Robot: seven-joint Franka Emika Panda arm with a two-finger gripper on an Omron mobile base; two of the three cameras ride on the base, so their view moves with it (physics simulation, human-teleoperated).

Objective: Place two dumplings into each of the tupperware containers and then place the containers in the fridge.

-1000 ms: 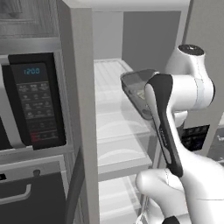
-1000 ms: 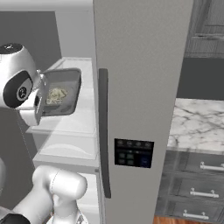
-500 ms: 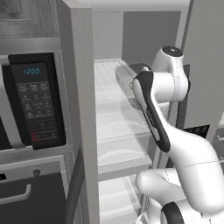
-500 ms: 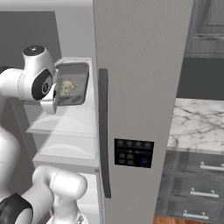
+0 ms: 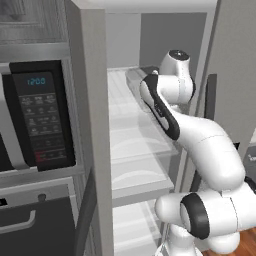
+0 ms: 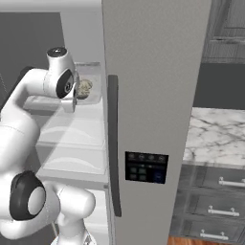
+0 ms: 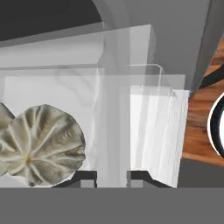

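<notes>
tupperware container (image 6: 90, 85) with dumplings (image 7: 41, 146) sits over the fridge (image 6: 153, 95) shelf, jaws clamped on its rim.

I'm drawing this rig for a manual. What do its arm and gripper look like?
The arm is glossy white, built of rounded, tube-like segments with dark, nearly black bands and round caps at the joints. One long dark strip runs along the forearm link. No cables show. The gripper ends in two small, dark, blocky finger tips.
</notes>
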